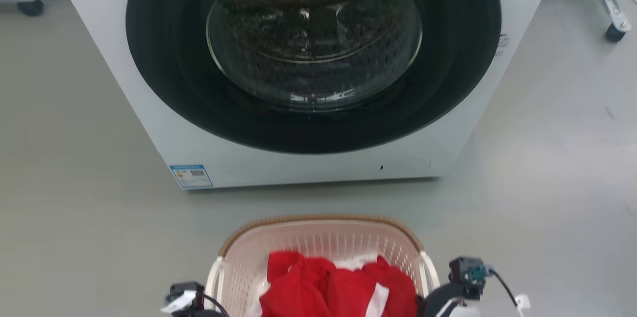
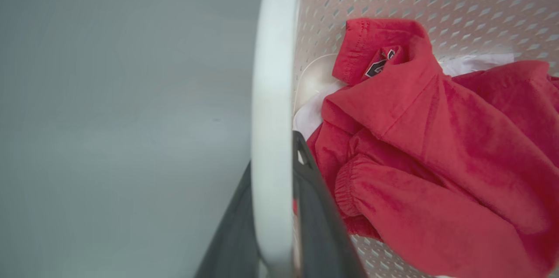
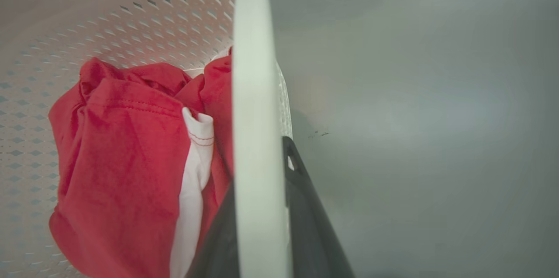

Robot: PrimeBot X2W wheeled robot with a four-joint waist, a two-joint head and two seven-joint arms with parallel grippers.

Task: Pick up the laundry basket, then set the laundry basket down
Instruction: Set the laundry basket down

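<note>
A small black wheel (image 1: 31,7) is sitting far off at the top left of the grey floor (image 1: 74,197). Closer in, at the bottom of the head view, the left gripper (image 2: 274,160) is reaching to the left side of the laundry basket (image 1: 323,240). In the left wrist view its two dark fingers (image 2: 314,208) are standing one on each side of the basket's white left handle (image 2: 273,73), and they are squeezing it between them, so this gripper is closed around the handle. The basket is sitting low in the middle of the head view, and I cannot tell if it is touching the floor or hanging a little above it. Red clothes (image 1: 318,287) with some white cloth (image 1: 356,261) (a bit of it is peeking out behind the red) are lying bunched up inside the basket. Past the basket, a big white washing machine (image 1: 149,123) is standing on the floor with its round glass door (image 1: 313,33) facing the robot, and a blue sticker (image 1: 190,176) is sitting at its lower left corner. On the right, the right gripper (image 3: 260,160) is doing the same job: its fingers (image 3: 305,208) are pressing on both sides of the white right handle (image 3: 253,51), holding it tight. Further right, another black wheel (image 1: 615,32) is resting on the floor at the top right.
</note>
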